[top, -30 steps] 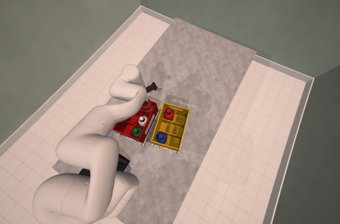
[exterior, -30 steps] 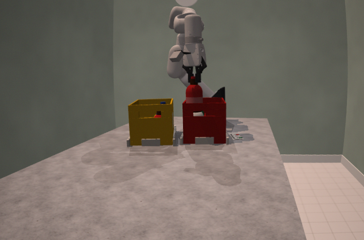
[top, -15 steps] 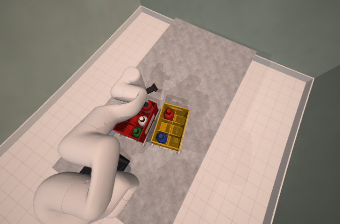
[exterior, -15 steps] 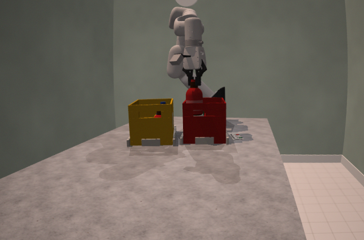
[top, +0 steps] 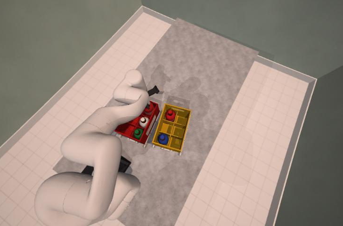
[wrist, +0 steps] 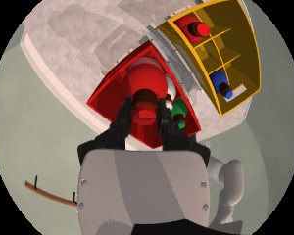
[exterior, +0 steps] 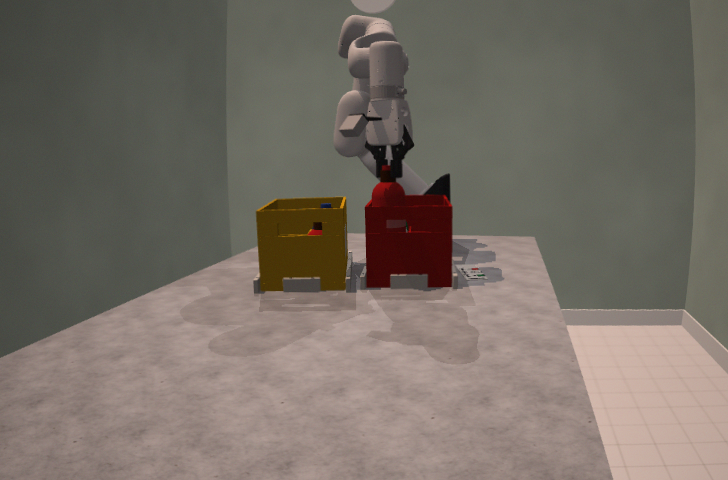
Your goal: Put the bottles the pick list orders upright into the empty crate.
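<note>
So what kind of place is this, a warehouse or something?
More like a small order-picking test cell, I'd guess: a grey table in a bare tiled room, a red crate and a yellow crate of bottles, a paper pick list.

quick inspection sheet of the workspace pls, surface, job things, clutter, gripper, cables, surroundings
surface: grey mottled table, arm and crate shadows on it
job's things: red crate holds white-capped bottle and green bottle; red bottle partly down in its far cell; yellow crate holds a second red bottle and blue bottle; pick list beside the red crate, too small to read
clutter: nothing seen
gripper: gripper shut on the red bottle's neck
cables: nothing seen
surroundings: tiled floor, green walls
</note>
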`<act>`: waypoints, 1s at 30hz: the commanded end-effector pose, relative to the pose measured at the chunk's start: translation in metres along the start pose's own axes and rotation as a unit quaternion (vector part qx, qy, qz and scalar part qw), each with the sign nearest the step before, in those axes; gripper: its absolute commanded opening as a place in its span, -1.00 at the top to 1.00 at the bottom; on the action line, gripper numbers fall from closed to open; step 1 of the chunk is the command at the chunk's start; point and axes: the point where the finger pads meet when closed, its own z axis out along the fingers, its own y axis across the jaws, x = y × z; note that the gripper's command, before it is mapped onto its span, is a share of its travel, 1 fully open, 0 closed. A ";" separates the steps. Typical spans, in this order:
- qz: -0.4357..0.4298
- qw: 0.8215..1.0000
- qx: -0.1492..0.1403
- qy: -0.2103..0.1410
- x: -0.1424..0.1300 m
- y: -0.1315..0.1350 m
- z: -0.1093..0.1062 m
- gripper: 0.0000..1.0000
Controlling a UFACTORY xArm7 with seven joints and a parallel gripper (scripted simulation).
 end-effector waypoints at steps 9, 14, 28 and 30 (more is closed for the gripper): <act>0.000 1.000 0.002 0.002 0.001 -0.001 0.009 1.00; 0.000 1.000 0.002 0.002 0.001 -0.001 0.014 1.00; 0.000 1.000 0.002 0.002 0.001 -0.002 0.026 1.00; 0.000 1.000 0.002 0.002 0.001 -0.002 0.028 1.00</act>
